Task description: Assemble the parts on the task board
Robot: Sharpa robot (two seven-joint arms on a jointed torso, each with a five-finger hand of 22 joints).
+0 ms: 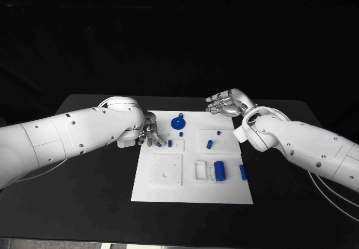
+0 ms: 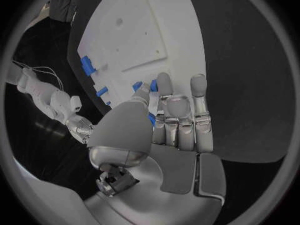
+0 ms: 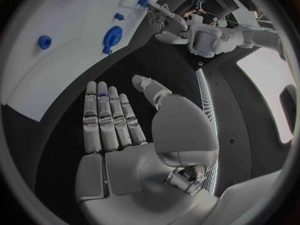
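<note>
head view: the white task board [image 1: 193, 192] lies mid counter [image 1: 74, 207] with its long axis running away from the robot. left robot hand [image 1: 150, 136] sits at the board's left edge, fingers down and close together on a small blue part [image 1: 159, 144] just inside that edge; the left wrist view shows blue between thumb and fingertips [image 2: 164, 85], so it looks pinched, though whether it is seated in the board i cannot tell. right robot hand [image 1: 226, 105] hovers off the board's far right corner, fingers flat and straight, holding nothing, well apart from the parts. the round blue part [image 1: 178, 123] lies near the far edge, between the two hands. the blue cylinder [image 1: 220, 168] and thin blue bar [image 1: 243, 171] lie on the near right, long axes along the board's length, nearer the right arm. the left hand is the working one; its part lies directly under the fingers.
</note>
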